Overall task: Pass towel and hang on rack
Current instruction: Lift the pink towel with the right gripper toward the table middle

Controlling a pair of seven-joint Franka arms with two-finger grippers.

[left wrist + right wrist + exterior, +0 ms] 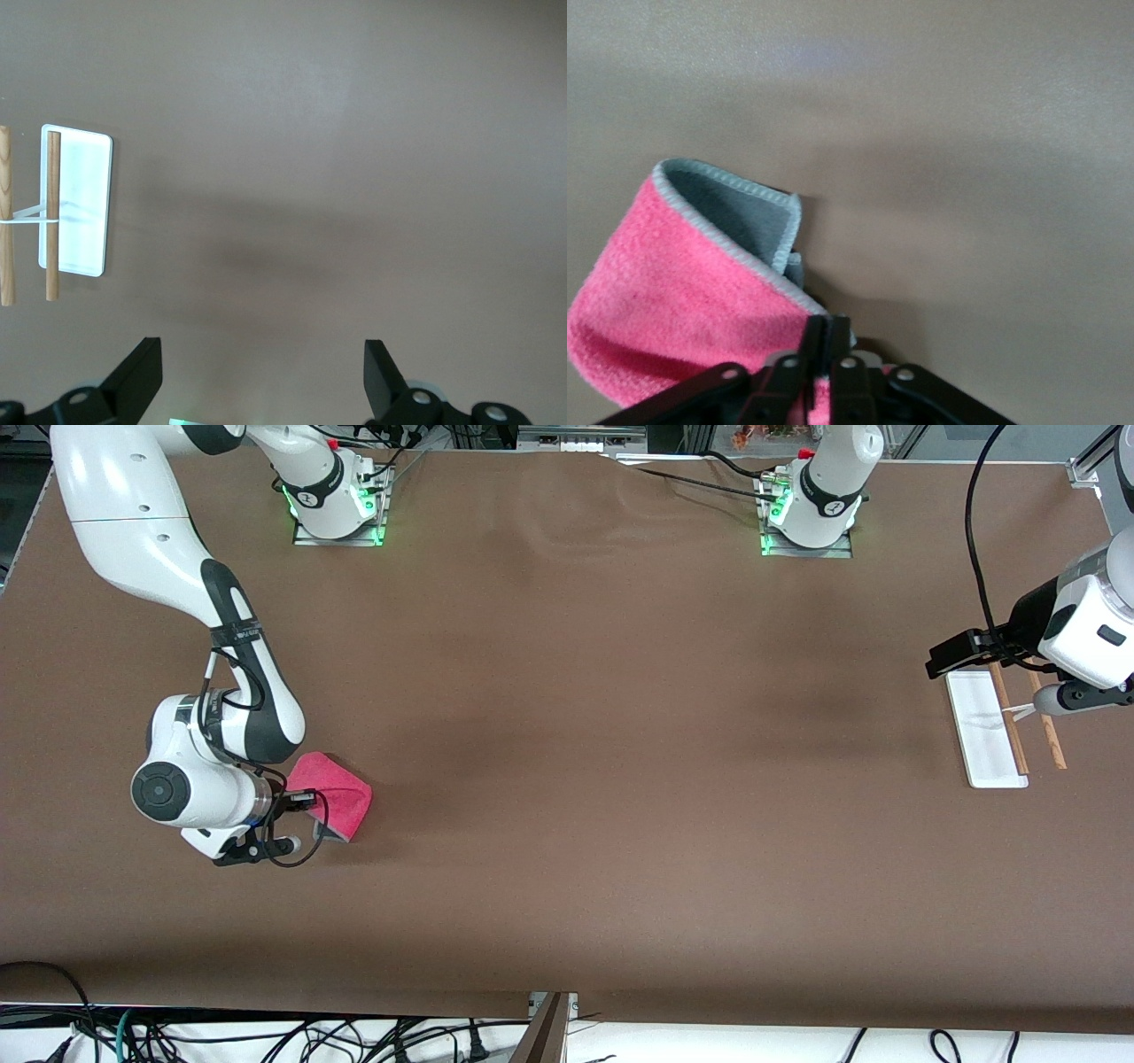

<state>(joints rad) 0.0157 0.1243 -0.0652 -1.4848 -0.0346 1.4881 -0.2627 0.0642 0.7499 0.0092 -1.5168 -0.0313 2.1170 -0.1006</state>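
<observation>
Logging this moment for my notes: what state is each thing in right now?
towel: folded over, one edge pinched by the right gripper
rack: standing on the table, rods bare
right gripper: shut on the towel
left gripper: open, holding nothing, beside the rack

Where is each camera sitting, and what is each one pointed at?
Front view: high across the table, facing both arms; towel and rack at opposite ends.
Left wrist view: looks down past the open left gripper at the rack.
Right wrist view: looks down at the right gripper pinching the towel.
Each wrist view shares its object with the front view.
</observation>
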